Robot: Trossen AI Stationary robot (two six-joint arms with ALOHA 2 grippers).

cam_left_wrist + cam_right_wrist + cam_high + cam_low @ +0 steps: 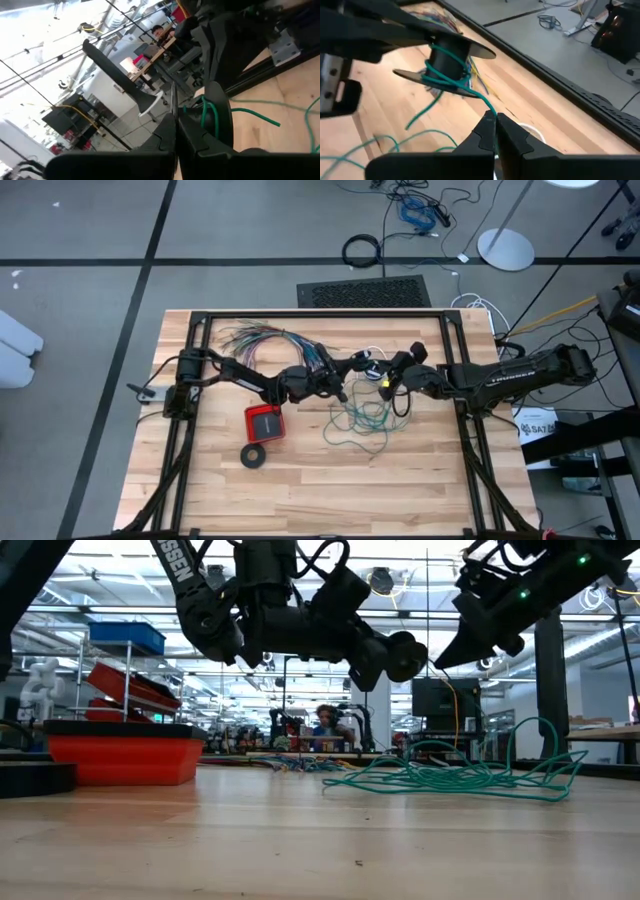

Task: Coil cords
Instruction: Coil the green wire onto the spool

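A long teal wire [360,420] lies as a loose tangle on the table's middle, and part of it is wound on a small black spool [447,62]. My left gripper [348,372] reaches in from the left, shut on that spool and holding it above the table. My right gripper [495,122] comes from the right, just beside the spool, shut on the stretch of wire that leaves it. A thin white cord [373,352] lies on the table just beyond the two grippers. My left gripper holds the black spool by one of its end discs [470,48], coming nearly level from the table's left. The fingers themselves hide the exact place of contact. The spool hangs clear of the table, tilted, with teal turns around its core [206,114]. My right gripper pinches a single strand of the teal wire [488,109] at its fingertips, slanting down from the table's right. The strand runs nearly straight from the spool to the fingers. Beyond them the wire drops slack to the tangle [450,775] on the table.
A red box [263,422] and a black tape ring [255,455] lie nearer the front, left of the tangle. A fanned bundle of many-coloured wires [270,340] spreads at the back left. A black frame [320,315] borders the wooden table. A person sits far off in the room.
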